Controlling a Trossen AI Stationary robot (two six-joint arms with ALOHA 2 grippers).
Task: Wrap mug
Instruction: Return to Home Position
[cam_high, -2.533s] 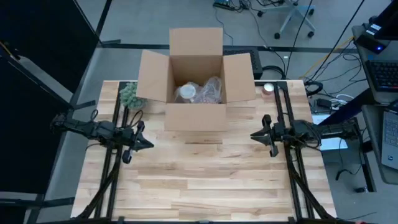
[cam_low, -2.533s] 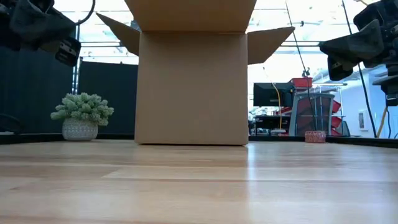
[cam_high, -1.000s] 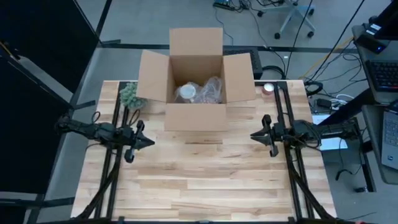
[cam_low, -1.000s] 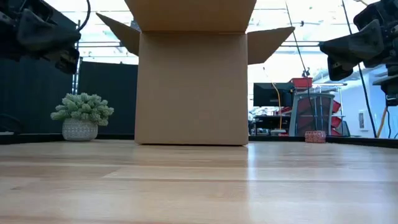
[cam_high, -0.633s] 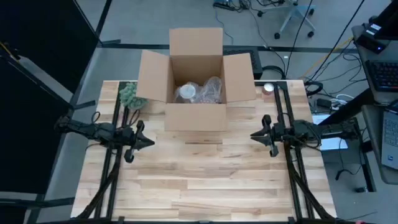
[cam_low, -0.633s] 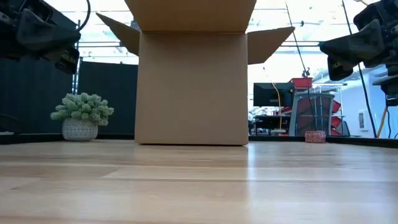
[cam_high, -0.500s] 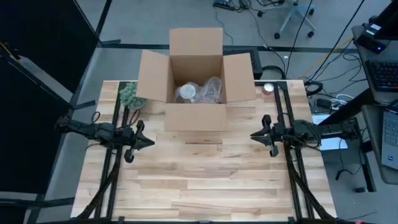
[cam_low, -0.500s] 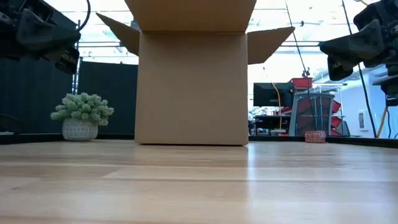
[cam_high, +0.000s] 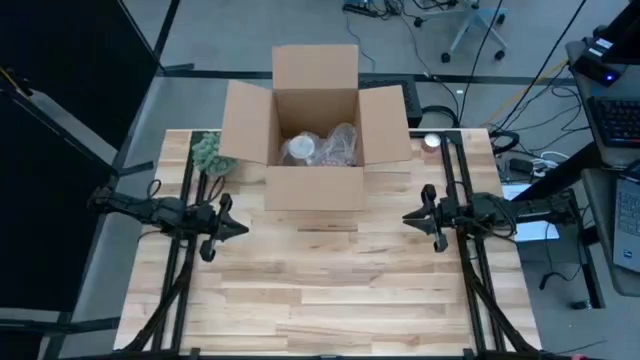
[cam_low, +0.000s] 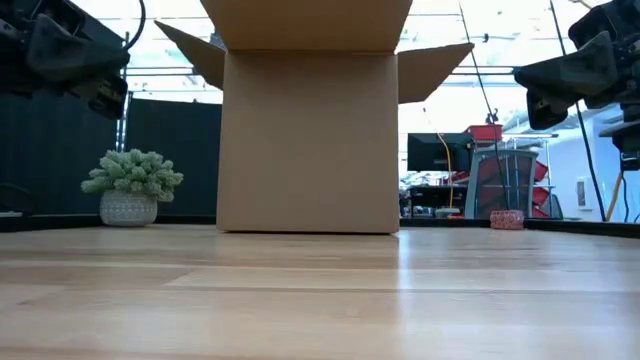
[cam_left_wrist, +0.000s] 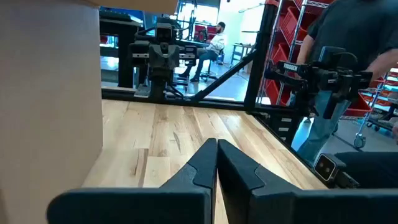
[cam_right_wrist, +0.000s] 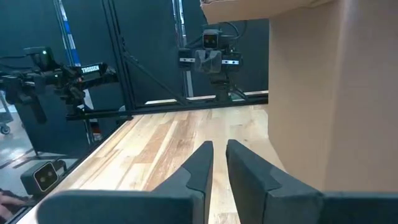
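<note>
- Pale wooden table (cam_high: 330, 290) fills the overhead view. Its middle and lower part are bare, and my two arms are parked at either side.
- My left gripper (cam_high: 243, 229) sits at centre left of that view and points inward. My left wrist camera shows its fingers pressed tip to tip, with nothing between them.
- My right gripper (cam_high: 406, 217) mirrors it at centre right. Its fingers stand only a thin slit apart and are also empty.
- What changed: in the last couple of seconds my left arm made one small final shift, dipping slightly at the upper left of the table-level view. For the past second it has not moved. My right arm has held the same pose throughout.
- Beyond both grippers, at upper centre of the overhead view, the cardboard box (cam_high: 315, 188) stands with all four flaps folded open. It is well apart from either gripper.
- Inside the box, a paler wrapped mug (cam_high: 299, 150) lies beside a second wrapped mug (cam_high: 341, 146). Both are swathed in clear bubble wrap.
- A small potted plant (cam_high: 208, 152) stands just left of the box, and a small round pinkish object (cam_high: 431, 141) lies off its right flap.
- What it means: I judge that the wrapping and packing are finished. With both arms settled and empty-handed, the return to rest looks complete, or very nearly so.
</note>
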